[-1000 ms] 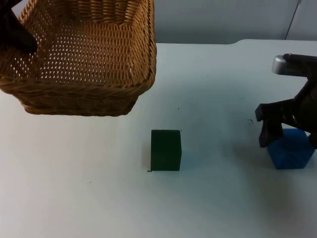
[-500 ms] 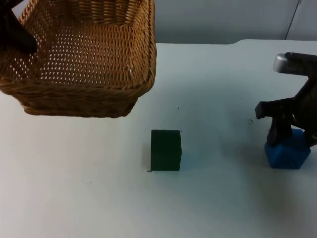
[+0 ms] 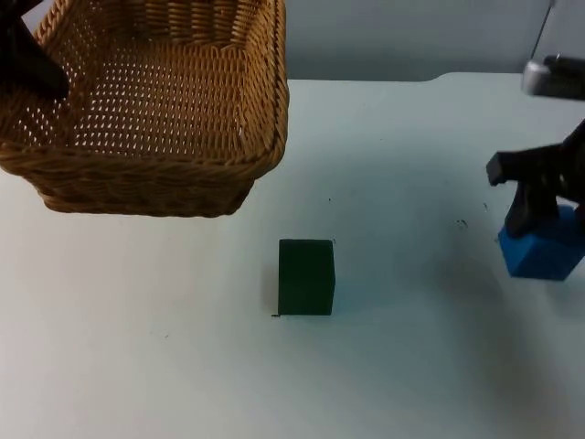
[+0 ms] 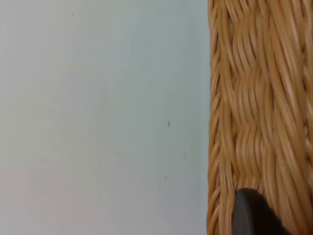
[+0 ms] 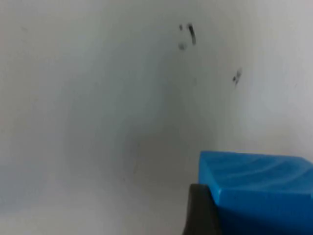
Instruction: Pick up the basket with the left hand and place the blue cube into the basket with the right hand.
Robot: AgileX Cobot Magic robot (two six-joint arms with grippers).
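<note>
At the worktop's right edge, your right hand (image 3: 548,215) clamps the blue cube (image 3: 541,254); a shallow grip could drop it short of the basket (image 3: 155,119) your left hand (image 3: 27,64) holds.

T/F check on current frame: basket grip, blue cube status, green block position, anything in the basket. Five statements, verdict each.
1. The left gripper holds the wicker basket at its rim. True.
2. The blue cube already lies in the basket. False: it sits between the fingers of the right gripper, far from the basket.
3. The dark green block stands on the table, apart from both grippers. True.
4. The green block touches the basket. False: bare table lies between them.
5. The basket holds nothing. True.
</note>
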